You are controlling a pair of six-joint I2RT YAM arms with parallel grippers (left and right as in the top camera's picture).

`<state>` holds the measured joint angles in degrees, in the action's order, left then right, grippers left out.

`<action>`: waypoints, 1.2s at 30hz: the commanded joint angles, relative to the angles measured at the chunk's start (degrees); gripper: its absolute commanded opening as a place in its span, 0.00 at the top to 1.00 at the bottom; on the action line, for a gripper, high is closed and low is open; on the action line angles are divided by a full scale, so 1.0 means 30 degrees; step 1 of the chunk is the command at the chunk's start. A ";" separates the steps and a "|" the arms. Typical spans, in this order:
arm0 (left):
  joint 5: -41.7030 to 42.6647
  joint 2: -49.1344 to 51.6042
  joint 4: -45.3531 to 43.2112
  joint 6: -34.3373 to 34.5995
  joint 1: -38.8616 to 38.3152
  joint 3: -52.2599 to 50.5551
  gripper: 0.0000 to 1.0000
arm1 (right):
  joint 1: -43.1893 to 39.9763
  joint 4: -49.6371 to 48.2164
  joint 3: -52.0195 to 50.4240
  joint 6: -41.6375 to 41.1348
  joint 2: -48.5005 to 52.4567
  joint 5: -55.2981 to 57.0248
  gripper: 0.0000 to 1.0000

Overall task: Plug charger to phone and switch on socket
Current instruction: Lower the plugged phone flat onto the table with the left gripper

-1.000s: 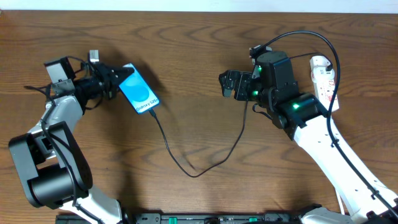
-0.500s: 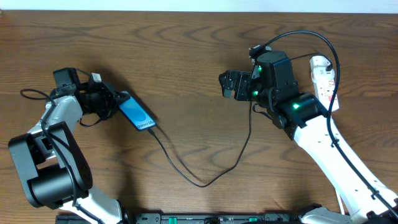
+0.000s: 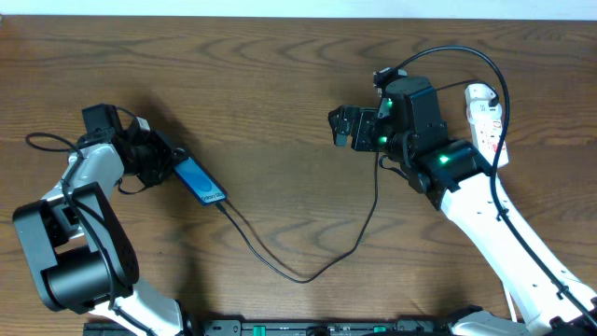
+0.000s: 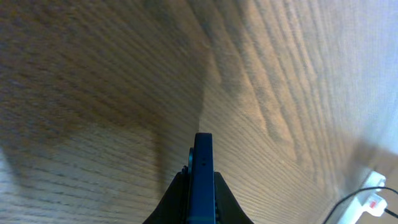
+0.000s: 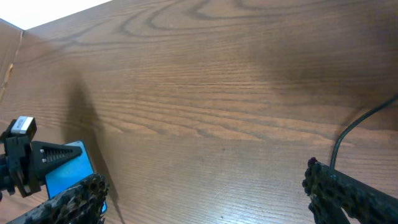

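While the overhead shows my left fingers (image 3: 163,157) clamped on the phone (image 3: 199,179) at the worktop's (image 3: 280,65) left, charger (image 3: 303,278) trailing from its lower end, the socket (image 3: 485,117) lies front-to-back at far right, behind the right fingers (image 3: 340,126), so I judge that arm nearer. Left wrist: phone (image 4: 202,174) edge-on between the fingers. Right wrist: fingers (image 5: 348,193) apart, empty.
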<state>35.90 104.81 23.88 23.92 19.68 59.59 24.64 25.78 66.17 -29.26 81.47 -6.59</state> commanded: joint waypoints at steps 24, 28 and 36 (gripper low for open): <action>-0.2506 -0.0313 0.0474 -0.0401 -0.1807 0.0189 0.92 | -0.0073 0.0000 0.0138 0.0364 -0.0240 0.0233 0.01; -0.2521 -0.0284 0.0597 -0.0401 -0.1807 0.0189 0.93 | -0.0073 0.0007 0.0138 0.0364 -0.0240 0.0233 0.01; -0.2688 0.0270 0.0743 -0.0240 -0.1807 0.0189 0.93 | -0.0073 0.0124 0.0138 0.0364 -0.0240 0.0233 0.01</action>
<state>28.10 104.84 25.45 23.70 14.35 59.59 24.64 25.85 66.17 -29.04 81.47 -6.57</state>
